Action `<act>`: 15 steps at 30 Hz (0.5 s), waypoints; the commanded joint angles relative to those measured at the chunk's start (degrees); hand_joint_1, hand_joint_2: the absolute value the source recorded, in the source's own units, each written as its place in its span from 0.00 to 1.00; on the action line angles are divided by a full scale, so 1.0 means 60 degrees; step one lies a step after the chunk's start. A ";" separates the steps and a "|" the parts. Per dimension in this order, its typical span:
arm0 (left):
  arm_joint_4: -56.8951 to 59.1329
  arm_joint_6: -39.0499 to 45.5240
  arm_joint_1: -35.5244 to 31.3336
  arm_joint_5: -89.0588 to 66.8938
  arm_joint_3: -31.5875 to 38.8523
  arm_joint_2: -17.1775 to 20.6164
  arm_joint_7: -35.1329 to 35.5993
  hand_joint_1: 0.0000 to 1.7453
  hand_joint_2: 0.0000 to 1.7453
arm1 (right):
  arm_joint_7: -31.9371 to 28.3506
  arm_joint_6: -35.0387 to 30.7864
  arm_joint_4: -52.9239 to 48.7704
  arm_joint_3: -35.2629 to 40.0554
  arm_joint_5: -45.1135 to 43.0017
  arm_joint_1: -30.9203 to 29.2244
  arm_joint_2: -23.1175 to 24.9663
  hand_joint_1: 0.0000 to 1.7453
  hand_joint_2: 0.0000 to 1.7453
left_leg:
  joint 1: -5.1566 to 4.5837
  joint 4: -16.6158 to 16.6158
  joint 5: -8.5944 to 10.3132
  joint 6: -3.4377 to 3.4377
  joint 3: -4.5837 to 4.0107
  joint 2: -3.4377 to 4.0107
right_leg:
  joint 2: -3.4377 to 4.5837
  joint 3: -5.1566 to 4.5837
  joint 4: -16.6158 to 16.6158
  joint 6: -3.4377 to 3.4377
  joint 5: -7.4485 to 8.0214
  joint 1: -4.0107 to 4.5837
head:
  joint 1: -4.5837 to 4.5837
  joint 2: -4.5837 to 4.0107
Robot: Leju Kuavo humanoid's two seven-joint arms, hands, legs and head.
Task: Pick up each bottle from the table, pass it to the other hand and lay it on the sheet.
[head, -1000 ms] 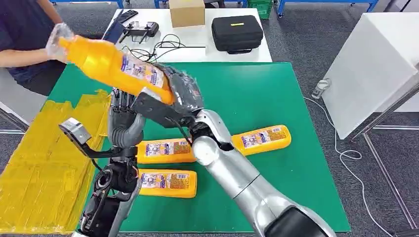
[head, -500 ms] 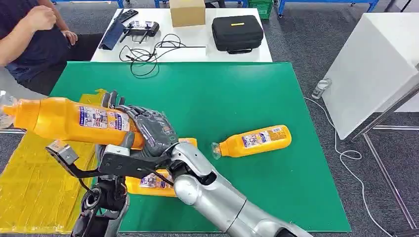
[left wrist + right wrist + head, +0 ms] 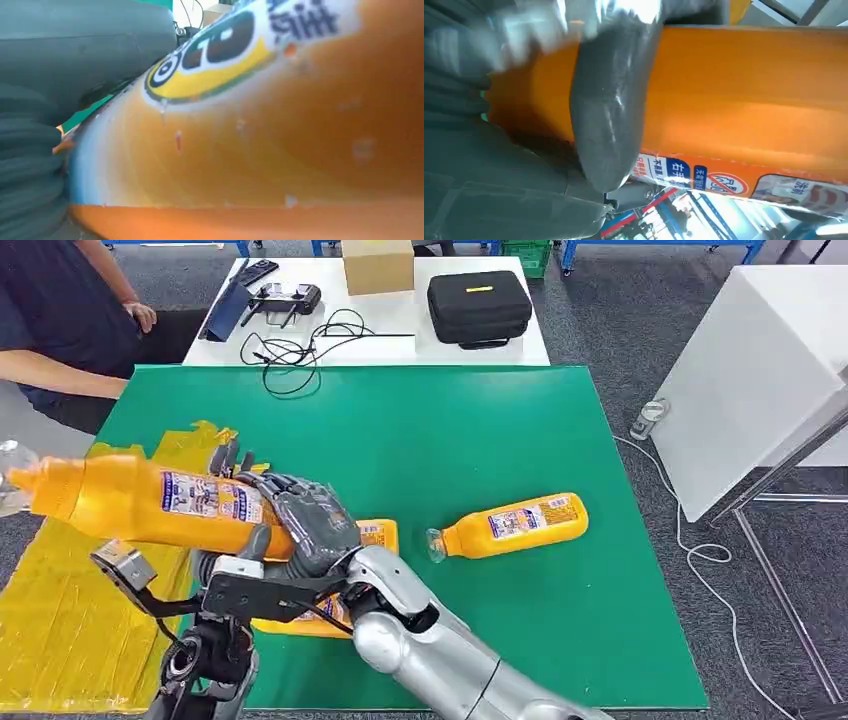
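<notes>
The held bottle point(image 3: 150, 502) is hanging on its side over the yellow sheet point(image 3: 70, 620), its clear cap pointing off the table's left edge. It is orange with a picture label. The right hand point(image 3: 305, 525) is wrapping its fingers around the bottle's base. The left hand point(image 3: 225, 465) is just behind the bottle; I cannot tell if it is gripping. Another bottle point(image 3: 510, 525) is lying on the green table point(image 3: 450, 440). A black case point(image 3: 478, 305) is sitting closed on the white table point(image 3: 400, 335).

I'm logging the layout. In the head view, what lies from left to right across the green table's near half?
Yellow sheet → held orange bottle → right robot hand → lying orange bottle.
</notes>
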 commanded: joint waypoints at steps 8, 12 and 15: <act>0.0655 -0.0042 -0.1363 0.0140 0.0931 -0.0261 -0.0023 1.00 1.00 | -0.0266 0.0404 0.0019 0.0458 0.0727 0.1133 -0.0455 1.00 1.00 | 0.0021 -0.0009 0.0007 -0.0012 0.0018 -0.0070 | -0.0095 0.0056 -0.0030 0.0009 -0.0010 0.0023 | 0.0004 0.0000; 0.0635 -0.0034 -0.1339 0.0140 0.1028 -0.0316 -0.0021 1.00 1.00 | -0.0195 0.0426 -0.0034 0.0290 0.0894 0.1188 -0.0465 1.00 1.00 | 0.0018 -0.0008 0.0008 -0.0012 0.0008 -0.0062 | -0.0084 0.0042 -0.0028 0.0007 -0.0008 0.0020 | 0.0004 0.0000; 0.0703 0.0024 -0.1350 0.0155 0.1161 -0.0314 -0.0051 1.00 1.00 | -0.0309 0.0135 -0.0197 0.0078 0.0956 0.1176 -0.0540 0.06 1.00 | 0.0013 -0.0010 0.0008 -0.0010 0.0007 -0.0049 | -0.0067 0.0033 -0.0024 0.0004 -0.0007 0.0015 | 0.0004 0.0003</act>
